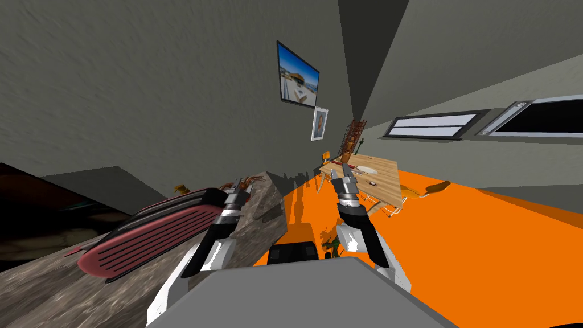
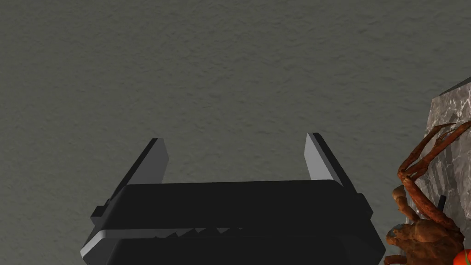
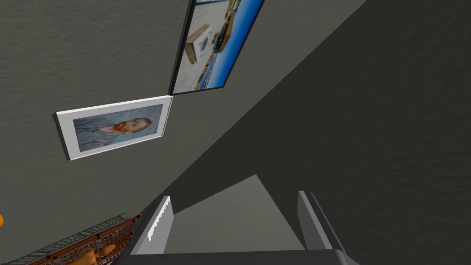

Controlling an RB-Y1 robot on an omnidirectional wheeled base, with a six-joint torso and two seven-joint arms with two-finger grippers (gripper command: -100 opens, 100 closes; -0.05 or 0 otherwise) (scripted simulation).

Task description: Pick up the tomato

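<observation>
Currently the left gripper (image 2: 237,158) is standing wide, its two thin light grey blade fingers (image 2: 317,156) holding nothing and pointing at a rough grey wall (image 2: 230,69). Just beside the gripper body, a brown long-legged crab (image 2: 421,232) is lying on the grey veined stone counter (image 2: 455,108). The small orange-red round tomato (image 2: 464,257) is peeking out right by the crab's body, mostly cut off, so I cannot tell whether they are touching. The tomato is looking smooth, light and soft-skinned, so it is likely slippery and bruising under a hard squeeze. Pinching gently across its widest middle is seeming best, with the crab legs crowding the approach. Further along the counter a dark red slotted rounded appliance (image 1: 154,233) is lying. The right gripper (image 3: 234,221) is hanging raised over the orange floor (image 1: 484,245), fingers spread and holding nothing
</observation>
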